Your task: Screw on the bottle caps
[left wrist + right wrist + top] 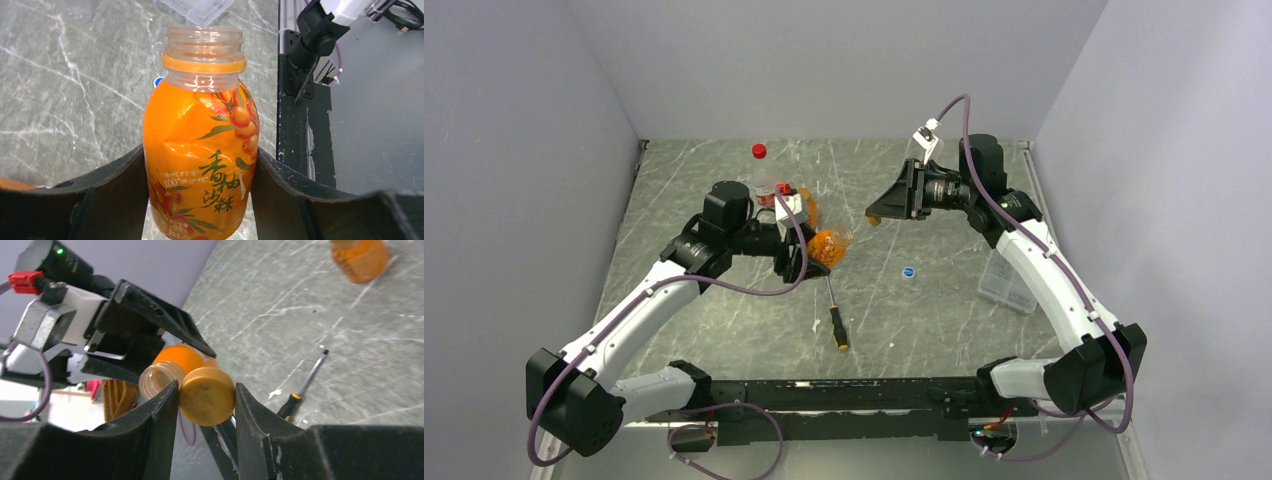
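Grey veined stone covers the table [724, 330], with pale walls [544, 100] on three sides. Near the middle, the left claw [200, 170] is clamped on an orange bottle [200, 145], one finger pressed on each side of its label. The bottle is held off the table and tilted, its threaded neck open and pointing toward the right arm. Facing it, the right claw [205, 400] is clamped on an orange cap [206, 396], pinched by its rim, close to the bottle's open mouth and not yet on it. A blue cap [909, 271] lies alone right of the bottle, a screwdriver [834, 318] nearer the arm bases, and a clear box [1007, 282] beside the right arm. Behind the left wrist stand a clear bottle [764, 180] with a red cap [759, 152] and a second orange bottle [360, 260].
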